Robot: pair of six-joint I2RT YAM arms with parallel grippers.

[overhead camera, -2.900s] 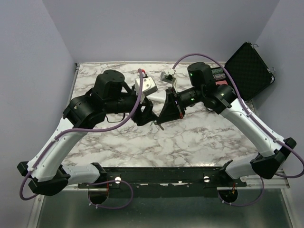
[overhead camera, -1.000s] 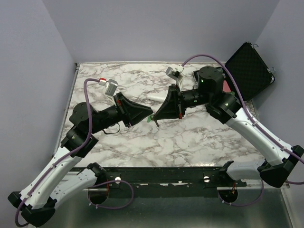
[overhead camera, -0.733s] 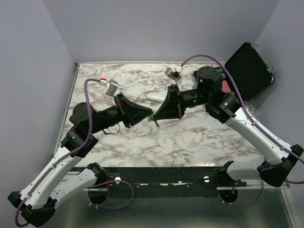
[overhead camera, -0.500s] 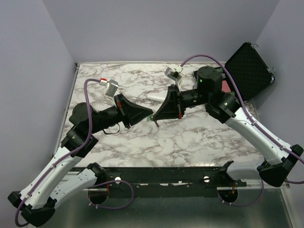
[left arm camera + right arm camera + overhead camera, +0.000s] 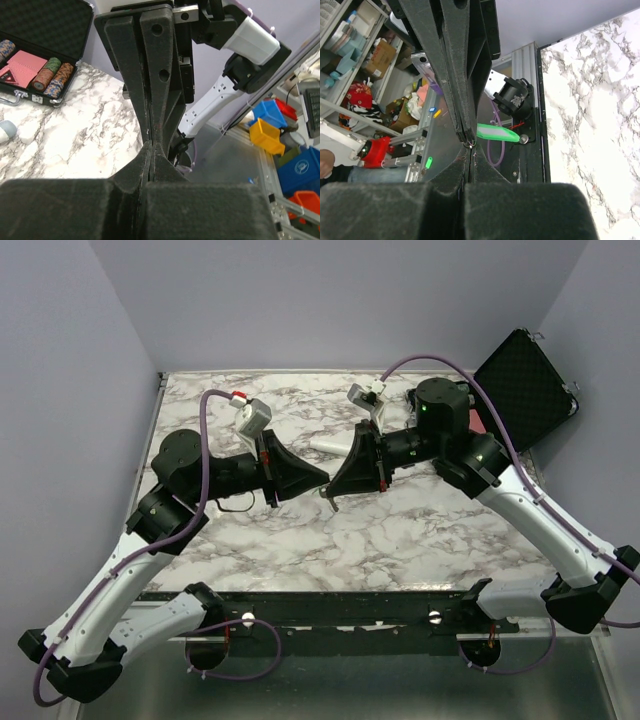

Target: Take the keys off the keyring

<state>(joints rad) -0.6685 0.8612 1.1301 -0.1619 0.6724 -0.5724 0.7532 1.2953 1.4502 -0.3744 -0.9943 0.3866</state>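
Meeting above the table, edges far, our right gripper pinches the keyring, pointing sideways; left gripper closed, hold unclear.

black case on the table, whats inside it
The black case holds stacked poker chips and a red patterned deck. Its left end is out of frame, the rest unseen.

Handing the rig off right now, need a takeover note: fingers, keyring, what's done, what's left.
Left gripper: fingers shut.
Right gripper: fingers shut. The two meet tip to tip above the table.
Keyring: held in the air at that meeting point, green fob jutting sideways. The right gripper's fingers pinch it.
Key: not clearly visible.
Done: keyring lifted, both grippers closed at it.
Left: work the key off the ring.
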